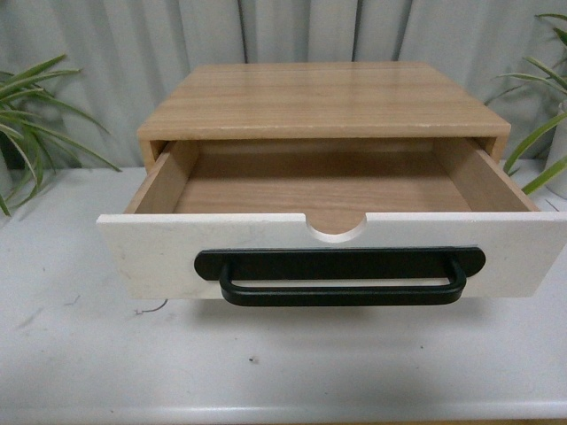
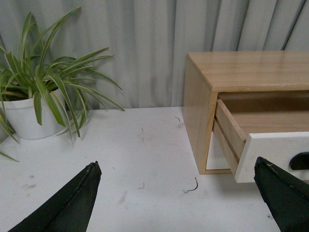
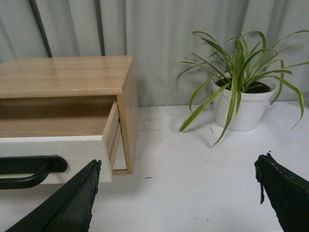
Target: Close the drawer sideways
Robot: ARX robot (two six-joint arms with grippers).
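Status: task not started, as far as the 3 views show. The drawer (image 1: 328, 199) stands pulled well out of the wooden cabinet (image 1: 323, 97), with its white front panel (image 1: 151, 257) far forward of the cabinet's face, near the front edge of the white table (image 1: 71, 354). The black bar handle (image 1: 341, 276) and the half-round notch (image 1: 337, 228) face the robot. In my judgement the whole closing travel remains: the panel must be pushed back until it meets the cabinet.

Left gripper (image 2: 176, 164): jaws spread wide, nothing between them, hanging over bare table off the cabinet's left side, with 1 finger near the panel's corner and no contact that I can make out.

Right gripper (image 3: 178, 162): likewise spread wide and empty, off the cabinet's right side, 1 finger just below the panel's right end. Neither arm shows in the front view.

Containers: the drawer's interior shows bare wood floor and sides, with no contents in the visible part; the strip just behind the panel is hidden. 2 white pots, 1 to the left (image 2: 24, 118) and 1 to the right (image 3: 244, 108), each hold a striped-leaf plant and stand well apart from the cabinet
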